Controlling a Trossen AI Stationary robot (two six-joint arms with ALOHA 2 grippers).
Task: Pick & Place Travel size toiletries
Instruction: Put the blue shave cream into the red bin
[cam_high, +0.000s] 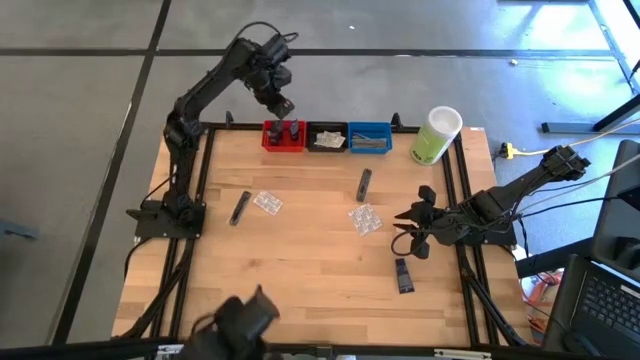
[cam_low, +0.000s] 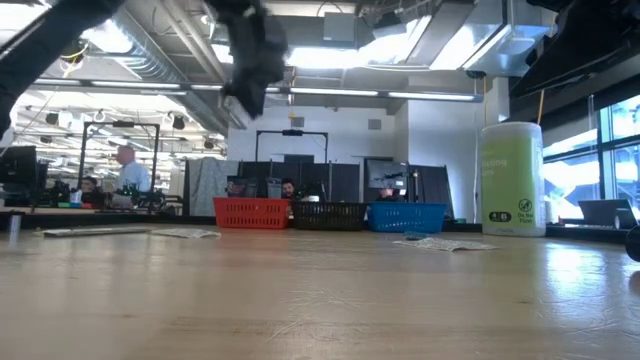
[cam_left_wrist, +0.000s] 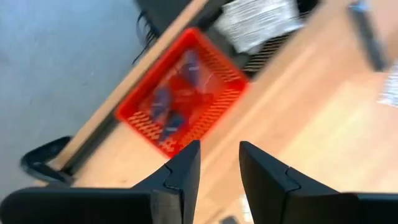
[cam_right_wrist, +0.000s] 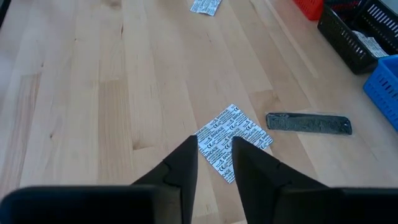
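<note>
Watching your right tool (cam_right_wrist: 214, 152), fingers slightly parted and empty above the clear packet (cam_right_wrist: 234, 142) on the surface (cam_high: 300, 270) (left tool (cam_left_wrist: 217, 165) empty over the red bin (cam_left_wrist: 186, 93)), you risk pinching only crinkly film.

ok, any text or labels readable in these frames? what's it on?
Clear packet: rows of small dark print, too small to read.
Green container: faint pale lettering and two round signs near its base, none readable.
Grey sachet: no print can be made out.
Red bin, black bin, blue bin: no labels seen.
</note>
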